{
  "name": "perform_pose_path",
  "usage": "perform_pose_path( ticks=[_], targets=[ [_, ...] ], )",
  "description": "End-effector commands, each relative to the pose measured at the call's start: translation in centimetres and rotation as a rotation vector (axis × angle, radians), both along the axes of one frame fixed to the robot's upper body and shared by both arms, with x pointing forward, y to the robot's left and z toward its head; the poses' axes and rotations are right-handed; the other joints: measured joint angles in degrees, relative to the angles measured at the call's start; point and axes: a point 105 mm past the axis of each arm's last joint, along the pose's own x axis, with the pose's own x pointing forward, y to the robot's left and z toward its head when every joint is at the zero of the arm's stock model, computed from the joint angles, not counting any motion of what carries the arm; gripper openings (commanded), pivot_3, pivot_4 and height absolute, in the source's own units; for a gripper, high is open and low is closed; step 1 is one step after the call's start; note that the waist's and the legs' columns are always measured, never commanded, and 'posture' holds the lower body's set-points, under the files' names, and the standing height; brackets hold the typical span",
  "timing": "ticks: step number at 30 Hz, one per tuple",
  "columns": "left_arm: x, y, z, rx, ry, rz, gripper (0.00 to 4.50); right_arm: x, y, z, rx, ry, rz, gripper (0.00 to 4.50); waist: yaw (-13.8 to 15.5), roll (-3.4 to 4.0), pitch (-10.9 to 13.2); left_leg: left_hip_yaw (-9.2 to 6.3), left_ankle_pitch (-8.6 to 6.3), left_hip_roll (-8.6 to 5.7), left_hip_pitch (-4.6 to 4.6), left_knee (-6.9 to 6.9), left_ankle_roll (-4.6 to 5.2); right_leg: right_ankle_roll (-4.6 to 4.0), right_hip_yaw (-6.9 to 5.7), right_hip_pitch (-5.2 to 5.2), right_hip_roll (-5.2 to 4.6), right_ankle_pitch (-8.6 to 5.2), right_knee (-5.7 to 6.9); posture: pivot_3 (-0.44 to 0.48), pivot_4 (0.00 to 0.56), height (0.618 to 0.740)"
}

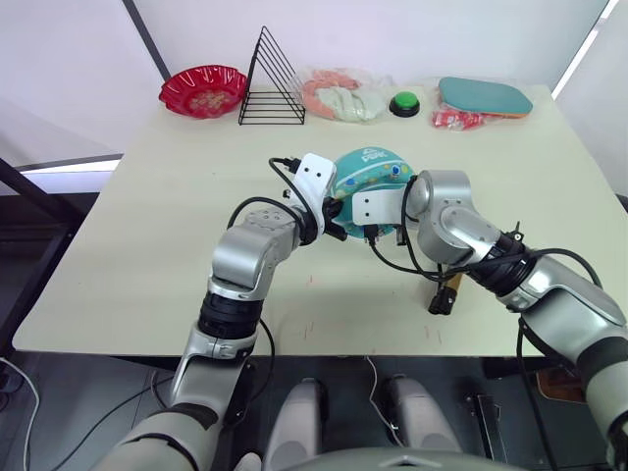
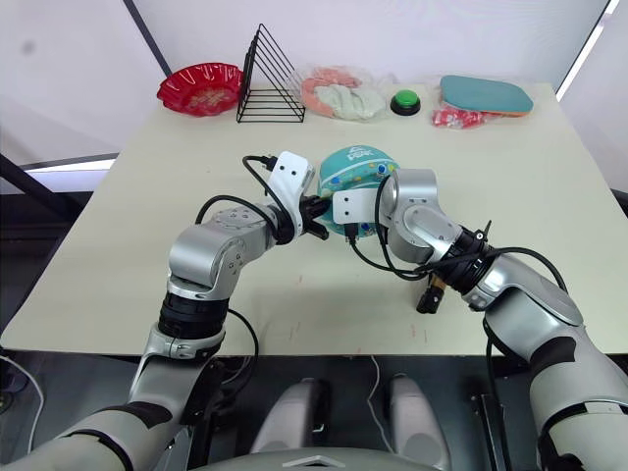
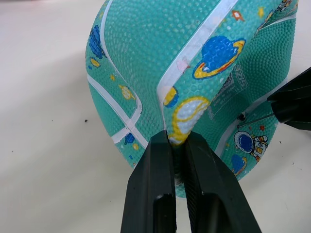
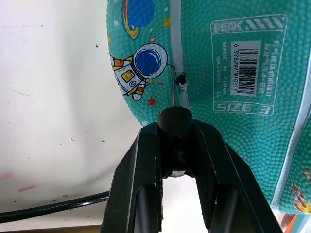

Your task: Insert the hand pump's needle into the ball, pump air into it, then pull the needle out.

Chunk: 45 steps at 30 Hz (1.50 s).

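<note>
The teal ball (image 1: 371, 172) with white bands and cartoon prints rests mid-table, partly deflated. My left gripper (image 3: 178, 148) is shut on a raised fold of its skin. My right gripper (image 4: 176, 141) is shut on the black fitting (image 4: 175, 121) of the needle (image 4: 173, 92). The thin pin points at the ball's valve hole (image 4: 181, 80), beside the barcode label (image 4: 241, 68). Its tip lies at or just beside the hole; I cannot tell if it is inside. The hand pump (image 1: 444, 294) lies under my right forearm near the table's front edge, mostly hidden. Its black hose (image 4: 53, 206) trails on the table.
Along the far edge stand a red bowl (image 1: 203, 90), a black wire rack (image 1: 270, 83), a clear bag of pink and white items (image 1: 339, 96), a green button (image 1: 403, 103), a teal paddle (image 1: 486, 96) and a red packet (image 1: 456, 120).
</note>
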Motion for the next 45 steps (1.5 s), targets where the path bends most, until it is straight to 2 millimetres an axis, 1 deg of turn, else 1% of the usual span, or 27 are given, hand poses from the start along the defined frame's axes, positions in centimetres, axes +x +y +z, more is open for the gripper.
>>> perform_pose_path(
  ticks=[1,6,12,16,30,45],
  targets=[
    [-0.3,0.0,0.6,-0.007,-0.025,-0.007,0.00,0.5,0.0,2.0,0.040,-0.053,-0.013,0.35,0.0,0.00,0.0,0.00,0.00,0.00,0.00,0.00,0.00,0.00,0.00,0.00,0.00,0.00,0.00,0.000,0.150,0.740],
    [-0.3,0.1,0.5,-0.006,-0.023,-0.005,0.00,0.2,0.1,2.4,0.065,-0.045,-0.005,0.35,0.0,0.00,0.0,-0.02,0.00,-0.01,-0.01,0.00,-0.01,0.00,-0.01,0.00,0.00,0.00,0.00,0.000,0.150,0.740],
    [-0.3,0.1,0.5,-0.007,-0.022,-0.008,0.00,0.2,-0.1,2.4,0.062,-0.046,-0.009,0.35,0.0,0.00,0.0,-0.04,0.00,-0.02,-0.01,-0.01,-0.01,0.00,-0.02,0.00,0.00,0.00,0.00,0.000,0.150,0.740],
    [-0.3,0.0,0.5,-0.008,-0.023,-0.010,0.00,0.3,-0.3,2.0,0.048,-0.040,-0.015,0.35,0.0,0.00,0.0,-0.05,0.01,-0.03,-0.01,-0.01,-0.01,0.00,-0.02,0.00,0.00,0.00,0.00,0.000,0.150,0.740],
    [-0.3,0.1,0.5,-0.007,-0.021,-0.006,0.00,0.8,-0.8,1.8,0.032,-0.048,-0.037,0.35,0.0,0.00,0.0,-0.06,0.01,-0.03,-0.01,-0.01,-0.02,0.00,-0.03,0.01,0.00,0.00,0.00,0.000,0.150,0.740],
    [-0.4,0.0,0.5,-0.008,-0.022,-0.009,0.00,0.6,-0.9,0.9,0.001,-0.034,-0.028,0.35,0.0,0.00,0.0,-0.07,0.01,-0.04,-0.01,-0.01,-0.02,0.00,-0.03,0.01,0.00,0.00,0.00,0.000,0.150,0.740]
  ],
)
